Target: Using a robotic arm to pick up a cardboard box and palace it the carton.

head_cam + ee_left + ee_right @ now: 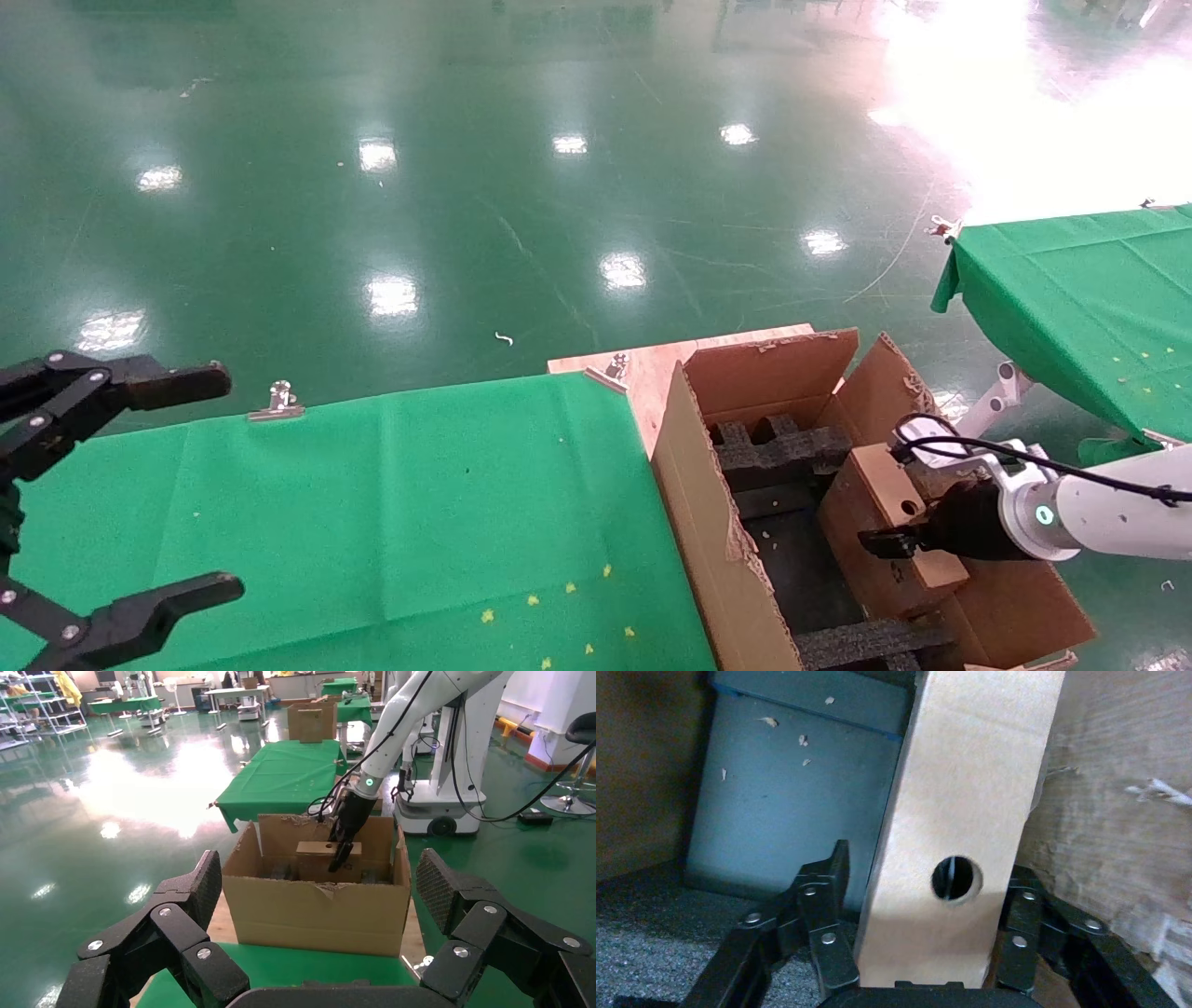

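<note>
My right end effector (899, 543) is letting go of the cardboard box (889, 522) at its flat faces, near the narrow side with the round hole (956, 878), leaving it on edge inside the carton (708, 522) beside its wall. The box looks light and stiff, with smooth faces; I judge a firm squeeze across the flats safest, since an empty shell could dent. Black foam inserts (778, 447), coarse and notched, line the ragged-flapped corrugated carton. My left end effector (121, 494) hangs spread wide over the green-clothed table (372, 503).
</note>
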`<state>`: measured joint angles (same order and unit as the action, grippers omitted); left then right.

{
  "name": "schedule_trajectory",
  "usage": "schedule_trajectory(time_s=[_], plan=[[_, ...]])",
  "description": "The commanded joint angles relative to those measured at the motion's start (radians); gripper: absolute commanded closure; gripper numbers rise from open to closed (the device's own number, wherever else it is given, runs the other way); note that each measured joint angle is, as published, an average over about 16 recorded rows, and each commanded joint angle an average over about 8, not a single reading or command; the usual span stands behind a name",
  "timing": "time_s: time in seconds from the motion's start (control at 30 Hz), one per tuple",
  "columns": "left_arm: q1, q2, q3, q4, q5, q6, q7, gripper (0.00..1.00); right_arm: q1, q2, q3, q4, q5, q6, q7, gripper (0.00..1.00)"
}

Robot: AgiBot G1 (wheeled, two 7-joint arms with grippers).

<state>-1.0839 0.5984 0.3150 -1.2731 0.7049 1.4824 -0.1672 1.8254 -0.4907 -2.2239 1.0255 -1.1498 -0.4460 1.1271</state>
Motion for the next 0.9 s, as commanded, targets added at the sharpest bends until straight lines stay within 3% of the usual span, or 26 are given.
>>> schedule_trajectory(time_s=[0.03,0.57,0.9], plan=[[0.0,0.0,0.0,0.0,0.0,0.0,0.0,0.0,0.005,0.004,-0.002,0.005,-0.004,-0.002,0.001,0.0],[0.0,0.0,0.001,0.0,0.0,0.0,0.0,0.0,0.126,0.033,0.017,0.048,-0.056,-0.003,0.002,0.0],[0.0,0.0,0.001,0.0,-0.001,0.0,0.0,0.0,0.295,0.084,0.123,0.217,-0.017,-0.007,-0.047,0.0]])
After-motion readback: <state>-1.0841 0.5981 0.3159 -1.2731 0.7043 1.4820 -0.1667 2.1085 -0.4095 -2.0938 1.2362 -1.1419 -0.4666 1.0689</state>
